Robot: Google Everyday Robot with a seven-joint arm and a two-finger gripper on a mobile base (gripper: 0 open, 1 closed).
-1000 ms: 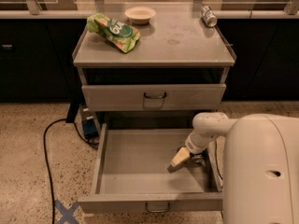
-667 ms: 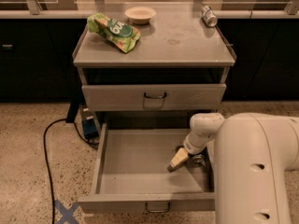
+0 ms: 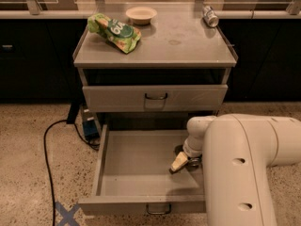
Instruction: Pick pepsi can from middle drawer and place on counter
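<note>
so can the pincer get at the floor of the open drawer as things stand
Probably yes: the open drawer is pulled out with nothing over it, and the pincer is down inside it, near its right wall.

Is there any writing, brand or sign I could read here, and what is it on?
Crumpled green snack bag: pale letters on a dark oval, too blurred to read.
Silvery can: dark print, unreadable.
Blue tape mark on the speckled floor: "X".
Cream gripper, inside the open grey metal drawer: no text.

Cream arm (image 3: 244,164) (2 dark holes) ends in a tan claw (image 3: 183,163) inside the drawer (image 3: 136,159).
</note>
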